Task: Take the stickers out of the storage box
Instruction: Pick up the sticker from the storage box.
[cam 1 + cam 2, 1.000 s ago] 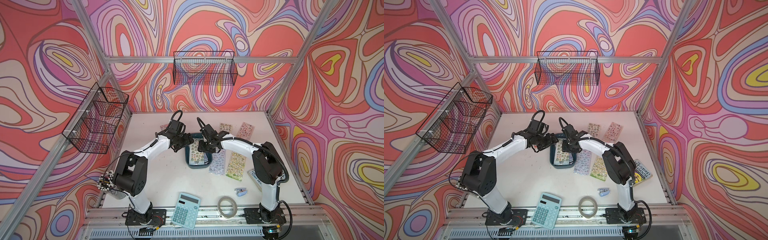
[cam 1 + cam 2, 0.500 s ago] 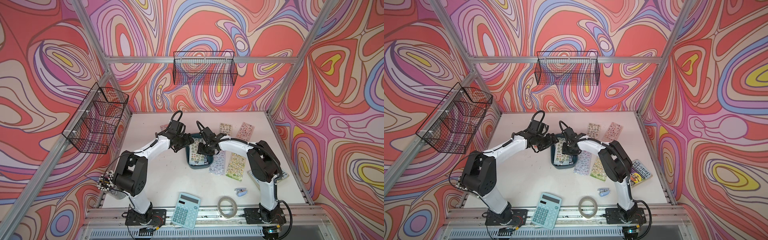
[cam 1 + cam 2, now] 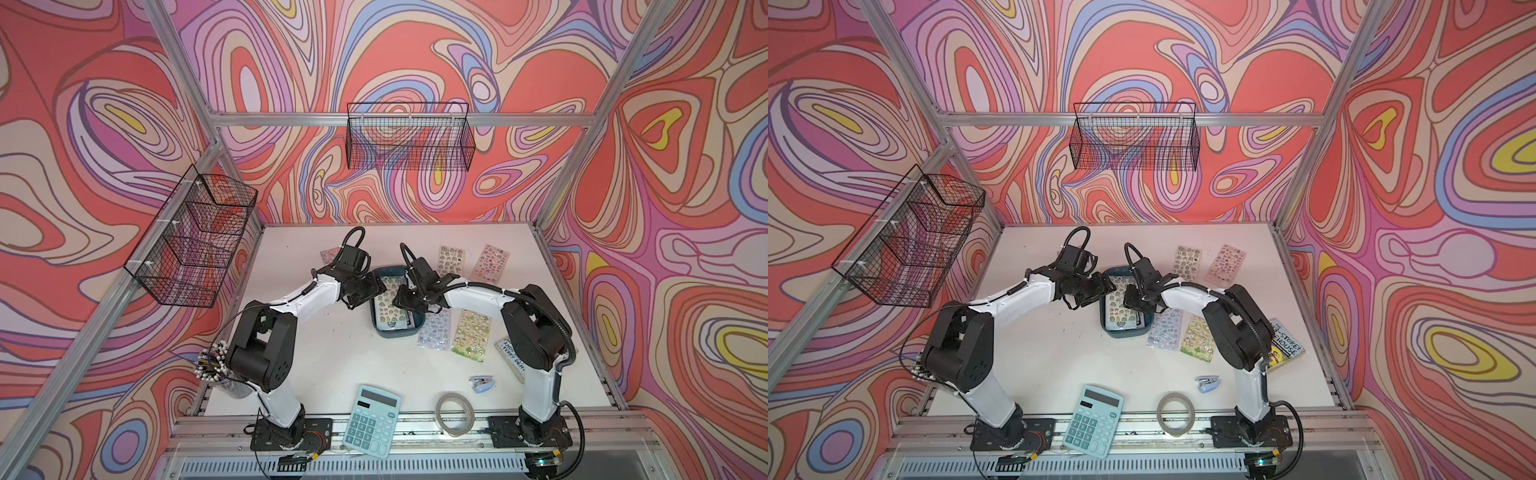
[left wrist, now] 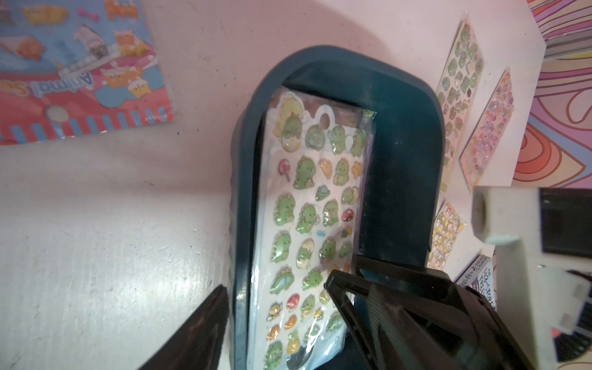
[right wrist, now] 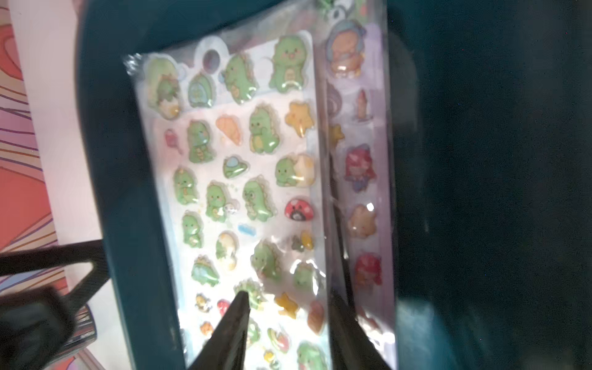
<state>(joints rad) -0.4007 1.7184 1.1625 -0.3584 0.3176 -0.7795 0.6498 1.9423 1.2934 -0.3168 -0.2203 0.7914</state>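
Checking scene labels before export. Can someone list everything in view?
storage box: 1, dark teal, table centre
dinosaur sheet: 1, green, top of the box's stack
purple sheet: 1, under the dinosaur sheet
loose sticker sheets: 4, pastel, on table on the box's right-arm side
sticker pack: 1, red and blue, on table beyond left arm
book: 1, beside right arm
calculator: 1, teal, front edge
tape roll: 1, beige, front edge
stapler: 1, pale blue, near tape roll
wire baskets: 2, black, on walls
pen holder: 1, by left arm's base
table: 1, white
left gripper: open, straddling the box's wall
right gripper: open, over dinosaur sheet's edge
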